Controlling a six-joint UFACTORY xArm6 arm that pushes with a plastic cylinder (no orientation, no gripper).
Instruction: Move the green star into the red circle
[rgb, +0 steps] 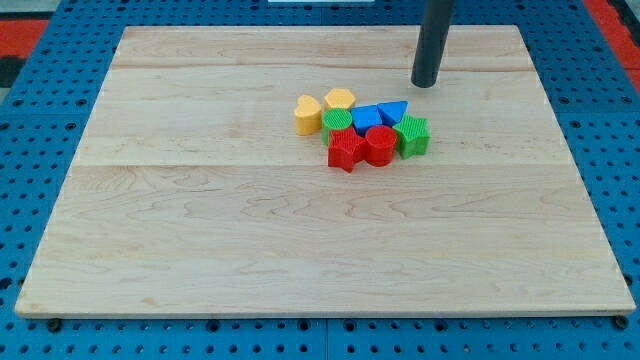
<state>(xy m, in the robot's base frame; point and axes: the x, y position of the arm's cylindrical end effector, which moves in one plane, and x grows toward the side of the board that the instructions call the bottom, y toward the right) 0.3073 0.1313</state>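
The green star (413, 135) sits at the right end of a tight cluster of blocks near the board's middle. It touches the red circle (379, 145) on its left. My tip (426, 84) stands above the cluster toward the view's top, a short way from the green star and apart from all blocks.
In the cluster are a red star (346, 149), a green block (335, 122) half hidden behind it, a blue block (367, 117), a blue triangle (393, 110), a yellow heart (308, 113) and a yellow block (340, 99). The wooden board (200, 220) lies on a blue pegboard.
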